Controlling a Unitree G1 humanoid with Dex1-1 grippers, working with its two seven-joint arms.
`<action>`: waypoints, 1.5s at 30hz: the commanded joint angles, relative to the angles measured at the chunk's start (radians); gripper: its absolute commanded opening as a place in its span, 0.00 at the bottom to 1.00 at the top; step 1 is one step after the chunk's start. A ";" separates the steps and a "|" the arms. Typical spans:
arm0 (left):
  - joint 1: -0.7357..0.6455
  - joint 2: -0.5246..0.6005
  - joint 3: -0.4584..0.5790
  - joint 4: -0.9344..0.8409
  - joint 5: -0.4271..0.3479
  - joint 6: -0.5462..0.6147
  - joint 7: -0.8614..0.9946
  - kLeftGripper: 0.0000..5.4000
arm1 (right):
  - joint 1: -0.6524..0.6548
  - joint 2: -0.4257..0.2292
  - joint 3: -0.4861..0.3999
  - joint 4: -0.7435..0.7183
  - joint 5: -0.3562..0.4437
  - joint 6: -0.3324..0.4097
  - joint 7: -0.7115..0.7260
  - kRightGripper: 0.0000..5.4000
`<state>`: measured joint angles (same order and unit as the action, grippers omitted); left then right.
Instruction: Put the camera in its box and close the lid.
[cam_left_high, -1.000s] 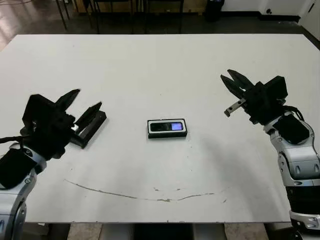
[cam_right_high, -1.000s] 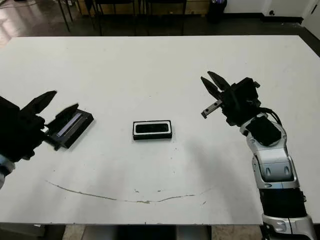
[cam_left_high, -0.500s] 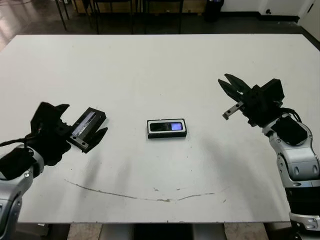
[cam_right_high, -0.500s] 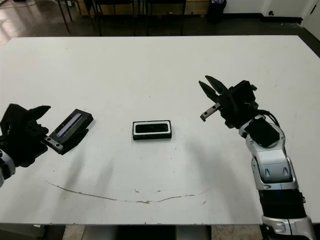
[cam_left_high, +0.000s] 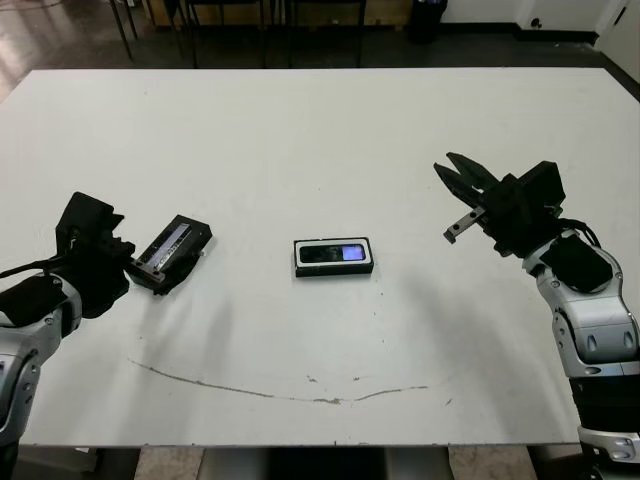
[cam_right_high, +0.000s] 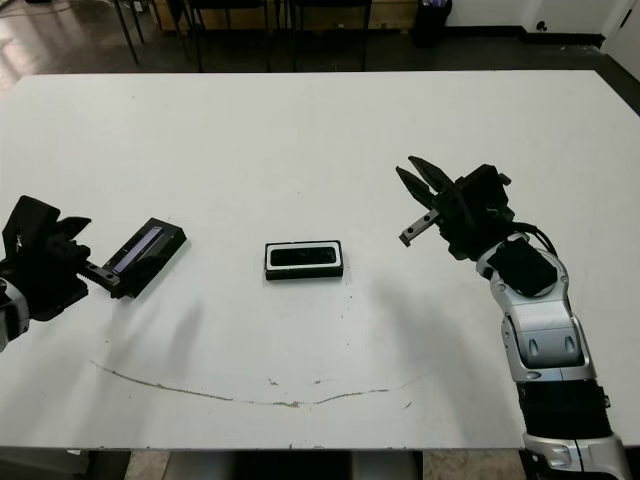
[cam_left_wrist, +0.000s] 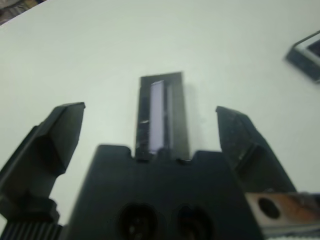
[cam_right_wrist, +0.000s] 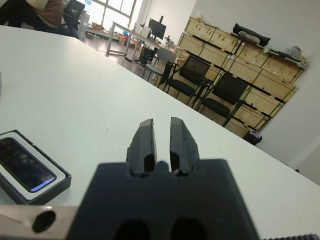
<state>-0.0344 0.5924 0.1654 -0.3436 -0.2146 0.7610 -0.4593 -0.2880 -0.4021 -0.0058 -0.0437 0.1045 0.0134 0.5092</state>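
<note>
Compared with 1 second ago, the left gripper (cam_left_wrist: 150, 125) has come down from a raised position to a little above the table near the left edge, and the lid (cam_left_high: 170, 253) now lies beyond and below its 2 fingers (cam_left_wrist: 60, 135), which stand wide apart without touching it. The lid is a black cover with a pale glossy strip along its face, set at an angle to the table (cam_left_high: 320, 130) edge. The right gripper (cam_left_high: 458, 188) has barely moved and hangs above the right half of the table. In the head views its 2 fingers appear spread; in the right wrist view they stand close together with a narrow gap, clamped on nothing. The box (cam_left_high: 335, 257) sits near the centre of the table, unchanged, well apart from both grippers. The camera (cam_left_high: 333, 253) lies flat inside the box with its small bluish screen facing up, framed by the white lining. A thin dark scuff line (cam_left_high: 270, 392) runs along the near edge of the table. Chairs (cam_right_wrist: 225, 95) and stacked crates (cam_right_wrist: 235, 50) show beyond the far side in the right wrist view.
</note>
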 joint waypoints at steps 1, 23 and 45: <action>0.014 0.024 -0.023 0.065 0.030 -0.035 -0.010 1.00 | 0.024 -0.010 -0.002 0.014 0.002 -0.004 0.012 0.00; 0.087 -0.022 -0.032 0.107 -0.018 -0.114 -0.063 1.00 | 0.025 -0.022 -0.013 0.031 -0.002 -0.025 0.024 0.00; 0.082 -0.043 -0.075 0.204 0.029 -0.180 -0.044 0.93 | 0.024 -0.042 -0.031 0.055 0.018 -0.041 0.047 0.00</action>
<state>0.0339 0.5442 0.1114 -0.1710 -0.1813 0.5584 -0.4784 -0.2828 -0.4315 -0.0324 -0.0013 0.1183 -0.0311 0.5478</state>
